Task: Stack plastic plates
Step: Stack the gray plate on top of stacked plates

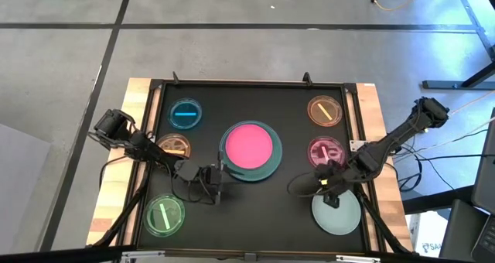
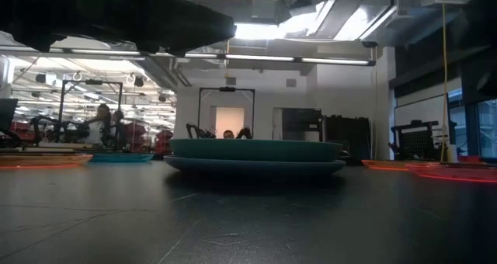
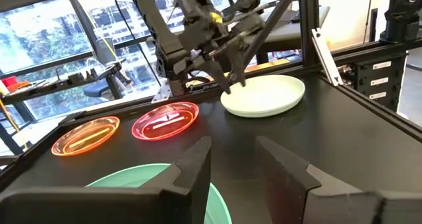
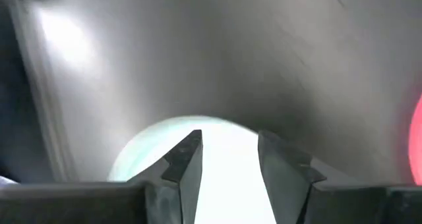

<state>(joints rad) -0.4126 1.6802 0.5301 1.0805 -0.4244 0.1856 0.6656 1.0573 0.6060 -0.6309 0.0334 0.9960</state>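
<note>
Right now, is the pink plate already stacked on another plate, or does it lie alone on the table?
Stacked. The pink plate lies inside the larger teal plate, whose rim shows around it in the high view.

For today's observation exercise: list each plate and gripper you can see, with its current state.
pink plate: stacked on teal plate
pale-mint plate: flat, alone
small plates: unstacked
left gripper: open, empty
right gripper: open, above pale-mint plate's rim

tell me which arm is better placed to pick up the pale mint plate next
Right. The right tool hovers open at the pale mint plate's rim, the plate in the lower middle of its wrist view. The left tool sits open across the table beside the pink plate.
</note>
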